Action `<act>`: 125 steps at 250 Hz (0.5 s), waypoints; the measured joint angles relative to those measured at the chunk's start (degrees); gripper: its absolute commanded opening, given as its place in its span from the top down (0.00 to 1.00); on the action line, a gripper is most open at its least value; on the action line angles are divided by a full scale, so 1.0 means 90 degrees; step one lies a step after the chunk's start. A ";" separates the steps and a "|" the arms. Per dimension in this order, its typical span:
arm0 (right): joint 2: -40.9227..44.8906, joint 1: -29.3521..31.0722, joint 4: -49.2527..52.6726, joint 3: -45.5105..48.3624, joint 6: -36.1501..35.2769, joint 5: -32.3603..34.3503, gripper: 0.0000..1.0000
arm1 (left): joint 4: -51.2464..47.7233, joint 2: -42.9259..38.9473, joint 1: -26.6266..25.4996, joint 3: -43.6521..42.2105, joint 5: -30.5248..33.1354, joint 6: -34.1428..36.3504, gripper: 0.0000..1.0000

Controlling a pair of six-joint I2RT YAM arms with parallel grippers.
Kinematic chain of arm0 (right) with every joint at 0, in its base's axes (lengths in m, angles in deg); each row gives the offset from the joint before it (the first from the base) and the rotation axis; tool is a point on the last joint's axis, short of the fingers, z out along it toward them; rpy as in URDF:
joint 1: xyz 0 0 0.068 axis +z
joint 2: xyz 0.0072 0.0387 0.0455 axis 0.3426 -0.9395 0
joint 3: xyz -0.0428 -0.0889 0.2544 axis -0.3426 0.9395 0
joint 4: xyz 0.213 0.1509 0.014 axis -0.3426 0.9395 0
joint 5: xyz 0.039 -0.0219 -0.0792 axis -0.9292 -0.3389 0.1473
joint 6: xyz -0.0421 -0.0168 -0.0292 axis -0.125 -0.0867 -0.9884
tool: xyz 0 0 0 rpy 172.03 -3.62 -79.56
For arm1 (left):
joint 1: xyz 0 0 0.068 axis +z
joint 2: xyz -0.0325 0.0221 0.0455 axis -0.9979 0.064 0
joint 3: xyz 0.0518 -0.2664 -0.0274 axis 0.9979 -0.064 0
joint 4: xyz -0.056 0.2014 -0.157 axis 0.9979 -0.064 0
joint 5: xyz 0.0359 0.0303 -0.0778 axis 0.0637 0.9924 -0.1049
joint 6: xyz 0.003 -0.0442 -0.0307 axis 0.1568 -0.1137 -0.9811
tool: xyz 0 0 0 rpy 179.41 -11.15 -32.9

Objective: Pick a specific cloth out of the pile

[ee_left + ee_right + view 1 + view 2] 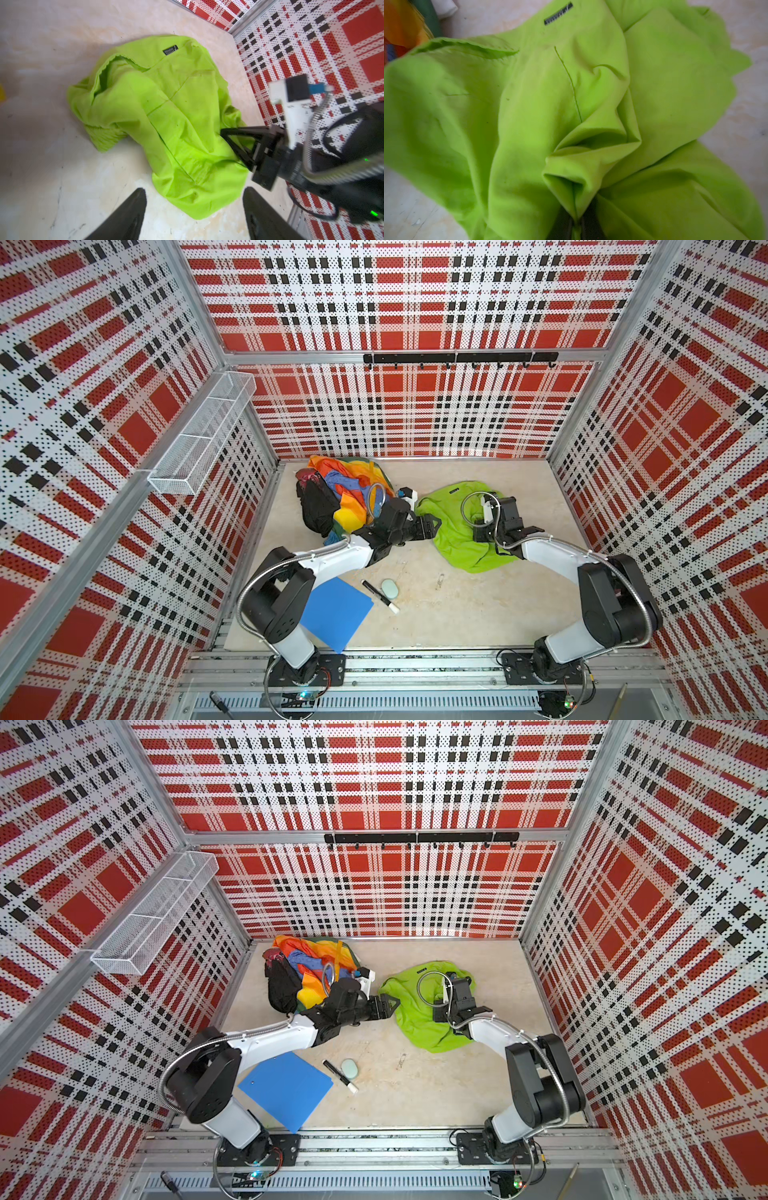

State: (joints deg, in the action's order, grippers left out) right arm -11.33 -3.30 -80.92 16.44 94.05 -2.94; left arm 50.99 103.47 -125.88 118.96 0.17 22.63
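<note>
My right gripper (576, 227) clamps fold of lime-green cloth (451, 510). My left gripper (194, 214) wide, empty, cloth edge just ahead. Pile (345, 493) apart, on left arm's side.

No legible text; dark label (558, 13) on the cloth (508, 124), print too blurred
</note>
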 measured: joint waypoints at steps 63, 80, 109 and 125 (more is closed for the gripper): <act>0.0678 -0.0639 0.0313 -0.0010 -0.0005 -0.0153 0.93 | -0.0733 0.1404 0.0073 0.1421 0.0593 0.0398 0.14; 0.0537 -0.0806 0.0403 0.0000 -0.0005 -0.0155 0.93 | -0.0947 0.1678 0.0121 0.1647 0.0714 0.0452 0.12; 0.0136 -0.0872 0.0435 0.0070 -0.0010 -0.0136 0.93 | -0.1149 0.2045 0.0209 0.1902 0.0731 0.0512 0.14; -0.0129 -0.0884 0.0393 0.0138 -0.0012 -0.0124 0.93 | -0.1154 0.2222 0.0236 0.1987 0.0629 0.0512 0.19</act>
State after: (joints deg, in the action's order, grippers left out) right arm -12.49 -11.26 -77.38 17.69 93.94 -4.06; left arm 40.61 123.47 -123.76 136.84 5.83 27.24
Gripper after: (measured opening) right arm 0.069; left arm 0.851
